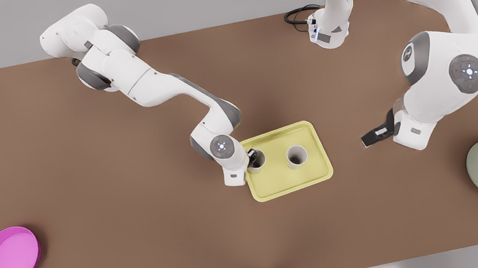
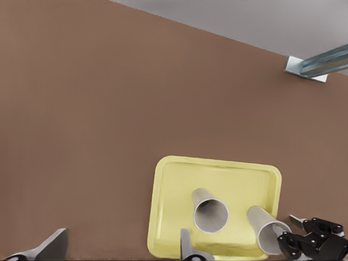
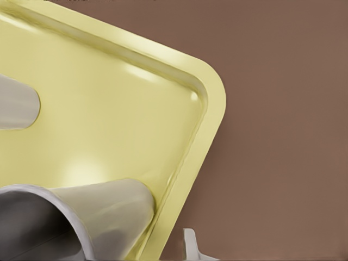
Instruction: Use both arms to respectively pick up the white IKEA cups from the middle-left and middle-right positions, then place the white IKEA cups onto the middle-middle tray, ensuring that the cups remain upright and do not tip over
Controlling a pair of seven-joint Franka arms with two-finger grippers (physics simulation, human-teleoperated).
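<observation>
Front view: tray [image 1: 291, 184], mid-bench, carries both white cups upright. First cup [image 1: 259, 160] stands by the tray's short edge, with the right gripper [image 1: 251, 156] at its rim; grip state cannot be told. Second cup [image 1: 296, 156] stands free mid-tray. Left gripper [image 1: 373, 137] waits well apart over the bench [image 1: 136, 219].
Left wrist view: left gripper [image 2: 124, 235] wide, empty.
Right wrist view: first cup sits just inside the tray rim; the exit is judged straight up.

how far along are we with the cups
Nearly done. Both cups stand upright on the tray. One cup stands free, and the left claw hangs open over the table, off the tray on the front view's right. In hand: the right claw is at the second cup. Probably left: that arm letting go and pulling clear without tipping it.
</observation>
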